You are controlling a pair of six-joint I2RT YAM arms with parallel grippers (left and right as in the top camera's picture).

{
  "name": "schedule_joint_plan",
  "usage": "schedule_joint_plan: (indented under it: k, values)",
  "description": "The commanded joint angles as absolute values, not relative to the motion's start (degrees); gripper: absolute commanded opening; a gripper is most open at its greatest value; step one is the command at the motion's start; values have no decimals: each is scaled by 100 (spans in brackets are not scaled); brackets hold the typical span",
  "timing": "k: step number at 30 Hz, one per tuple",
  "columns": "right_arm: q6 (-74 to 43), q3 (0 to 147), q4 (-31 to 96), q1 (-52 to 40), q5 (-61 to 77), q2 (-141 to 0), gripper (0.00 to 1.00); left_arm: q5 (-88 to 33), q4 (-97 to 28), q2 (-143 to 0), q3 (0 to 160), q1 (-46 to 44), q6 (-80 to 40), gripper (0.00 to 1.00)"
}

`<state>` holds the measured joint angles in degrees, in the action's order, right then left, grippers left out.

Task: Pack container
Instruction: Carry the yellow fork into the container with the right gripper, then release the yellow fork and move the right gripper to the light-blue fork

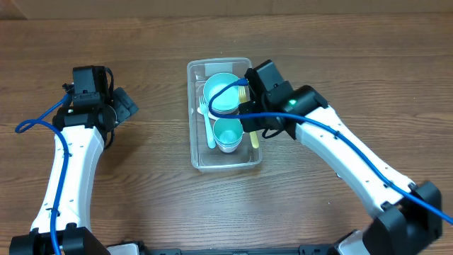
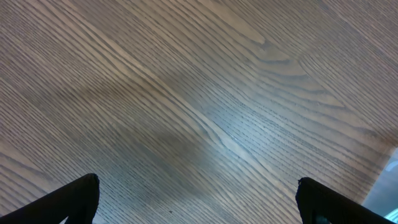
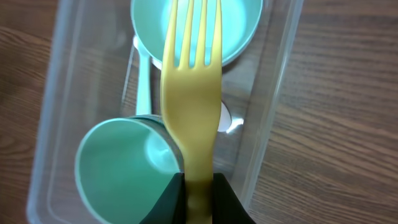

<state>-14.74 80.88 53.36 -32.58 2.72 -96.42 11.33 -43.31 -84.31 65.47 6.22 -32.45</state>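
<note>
The right gripper (image 3: 198, 193) is clenched on the handle of a yellow fork (image 3: 191, 93). The fork points away from the jaws, over the open container (image 3: 281, 93). Its neck passes the right edge of a teal cup (image 3: 118, 168) and its tines reach over a teal bowl (image 3: 239, 28) at the far end. Whether the fork touches the cup's rim I cannot tell.

A teal fork and a white utensil (image 3: 143, 74) lie on the container's floor beside the cup and bowl. So at least four items look packed already, and the yellow fork is, by my reading, the one being placed now. It hangs along the container's right wall but is not yet let go.

What seems left is to lower the fork into the narrow gap between cup and wall, release it and pull the arm out. No lid shows in any view, so I cannot say whether closing is part of the job.

The container sits in the middle of the table (image 1: 141, 42), between the two arms. Farther off, well to its left, the left gripper (image 2: 198, 202) hangs over bare wood with its jaws spread wide and nothing between them.
</note>
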Motion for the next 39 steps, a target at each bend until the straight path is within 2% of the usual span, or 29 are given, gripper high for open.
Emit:
schedule_joint_plan:
  k: [1,3,4,5,6,7,9,15,19,27,31,32,34,39]
  values:
    - [-1507,8084,5253,-3262,266,-9922,4,1131,-4327,-8305,6663,637,-3129,100]
    - [-1505,8084,5253,-3262,266,-9979,5,1131,-4324,-8305,6663,637,-3127,100]
    - [-1505,8084,5253,-3262,266,-9979,10,1131,-4327,-8305,6663,637,-3127,100]
    - [-1503,8086,5251,-3262,266,-9977,16,1131,-4327,-8305,6663,637,-3127,100]
    - [-1503,8086,5258,-3262,266,-9977,30,1131,-4324,-8305,6663,637,-3127,100]
    - [-1503,8086,5277,-3249,266,-9977,40,1131,-4327,-8305,6663,637,-3127,100]
    - [-1500,8108,5312,-3245,244,-9966,45,1131,-4327,-8305,6663,637,-3127,100]
    - [-1507,8558,5765,-3238,-301,-9631,49,1131,-4324,-8305,6663,637,-3127,100]
    - [-1789,8792,6340,-3050,-1153,-9107,50,1131,-4327,-8305,6663,637,-3127,100]
    - [-1828,8700,7437,-1127,-1107,-8589,51,1131,-4327,-8305,6663,637,-3127,100]
    - [-1820,8128,7172,-189,-1037,-8604,52,1131,-4327,-8305,6663,637,-3129,100]
    - [-1743,7758,6921,78,-980,-8604,56,1131,-4324,-8305,6663,637,-3129,100]
    - [-1625,7295,6595,292,-980,-8604,60,1131,-4327,-8305,6663,637,-3127,100]
    - [-1140,5850,5330,554,-985,-8604,60,1131,-4327,-8305,6663,637,-3127,100]
